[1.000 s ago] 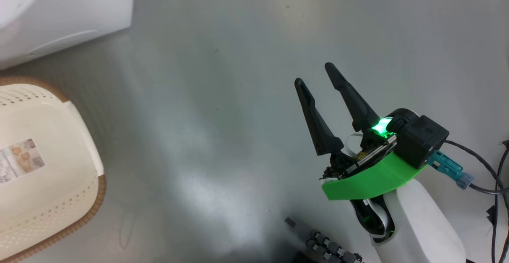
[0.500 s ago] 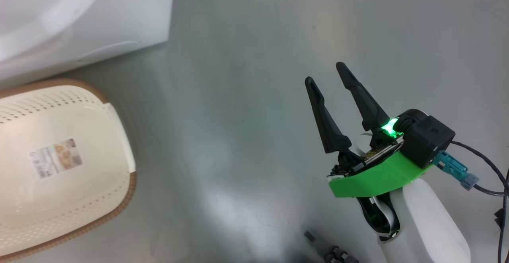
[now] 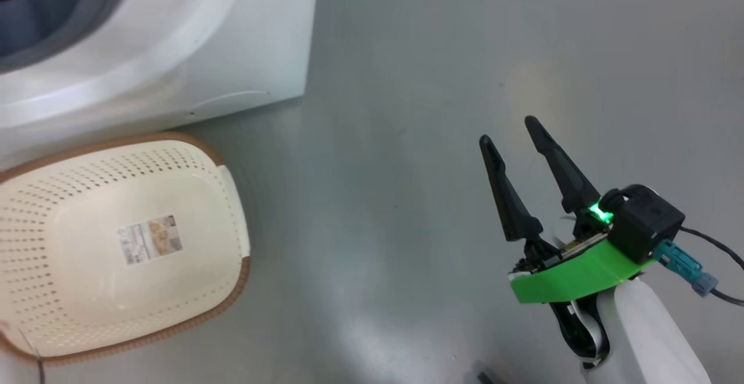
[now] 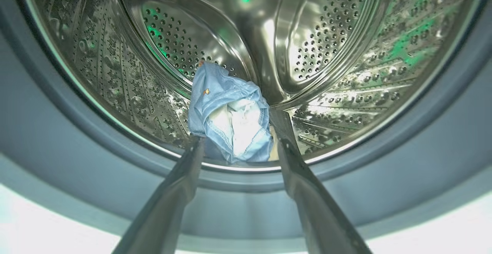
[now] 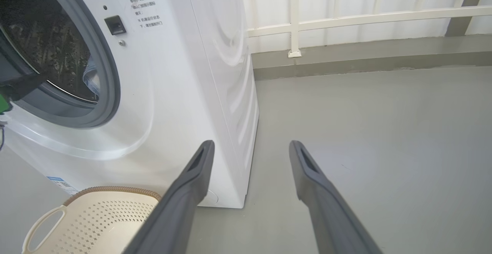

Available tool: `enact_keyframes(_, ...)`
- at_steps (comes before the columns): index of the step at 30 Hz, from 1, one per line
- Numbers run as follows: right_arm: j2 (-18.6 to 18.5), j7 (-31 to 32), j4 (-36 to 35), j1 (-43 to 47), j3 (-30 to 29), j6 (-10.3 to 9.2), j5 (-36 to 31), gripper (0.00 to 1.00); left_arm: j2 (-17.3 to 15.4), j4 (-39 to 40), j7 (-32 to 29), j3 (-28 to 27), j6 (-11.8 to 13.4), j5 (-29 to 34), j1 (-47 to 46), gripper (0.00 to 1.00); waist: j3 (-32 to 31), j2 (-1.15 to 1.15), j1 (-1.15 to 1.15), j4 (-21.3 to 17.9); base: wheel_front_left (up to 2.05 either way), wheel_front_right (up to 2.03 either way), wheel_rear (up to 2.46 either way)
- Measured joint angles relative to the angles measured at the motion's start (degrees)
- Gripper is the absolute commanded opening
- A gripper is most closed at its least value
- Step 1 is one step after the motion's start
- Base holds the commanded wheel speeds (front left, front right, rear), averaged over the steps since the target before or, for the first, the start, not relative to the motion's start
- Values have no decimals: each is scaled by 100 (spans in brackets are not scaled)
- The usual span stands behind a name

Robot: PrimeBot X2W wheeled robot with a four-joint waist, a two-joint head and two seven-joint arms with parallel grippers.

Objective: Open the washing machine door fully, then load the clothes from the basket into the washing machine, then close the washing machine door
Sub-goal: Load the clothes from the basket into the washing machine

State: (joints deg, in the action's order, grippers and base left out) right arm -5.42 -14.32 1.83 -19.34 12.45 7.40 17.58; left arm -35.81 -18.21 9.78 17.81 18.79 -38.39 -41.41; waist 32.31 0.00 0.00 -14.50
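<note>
The clothes (image 4: 228, 112), a small bundle of light-blue fabric folded around a cream-white piece, with a tiny orange-brown patch showing, lie on the bottom of the steel perforated drum (image 4: 326, 35), just behind its front lip. In the right wrist view a sliver of the same blue fabric (image 5: 91, 78) shows through the round opening. The left pincer (image 4: 238, 131) reaches into that opening with its two long dark fingers spread wide, gripping nothing. The bundle sits beyond their tips, and whether a tip touches the cloth cannot be told. The grey rubber seal (image 4: 57, 138) rings the drum. Around it stands the big white front-loading washing machine (image 5: 184, 73), whose front carries a small dark latch socket (image 5: 115, 25) beside the opening and a blue sticker (image 5: 57, 181) low down. On the grey floor (image 3: 378, 140) just in front of the machine sits the small cream-white perforated plastic basket (image 3: 226, 297) with a brown woven-look rim. Its bottom bears a paper label (image 3: 150, 239), and a white side handle (image 5: 40, 223) shows in the right wrist view. Well apart from the basket, out over bare floor to the machine's side, the right pincer (image 3: 507, 129) hangs with its fingers parted and nothing between them. A bright green bracket (image 3: 575, 276) and a glowing green light (image 3: 598, 214) sit at its wrist. Beyond the machine a white railing (image 5: 346, 15) runs along the wall.
</note>
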Motion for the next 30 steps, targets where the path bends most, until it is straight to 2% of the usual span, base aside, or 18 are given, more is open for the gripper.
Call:
enact_keyframes(11,-221,0,26,347,-143,0,-108,100,381,2008,300,266,1098,250,2354,100,-621,0,0,433,0,0,0)
enact_keyframes(15,-264,0,77,498,-140,0,-138,100,522,2420,342,488,1339,409,2900,100,-881,0,0,578,0,0,0)
enact_keyframes(24,-321,20,155,909,-134,0,-147,100,652,2855,341,833,1580,497,3629,100,-1527,0,0,865,0,0,0)
enact_keyframes(30,-321,167,116,1224,-158,0,-197,100,664,2924,342,933,1582,495,3997,100,-1942,0,0,1003,0,0,0)
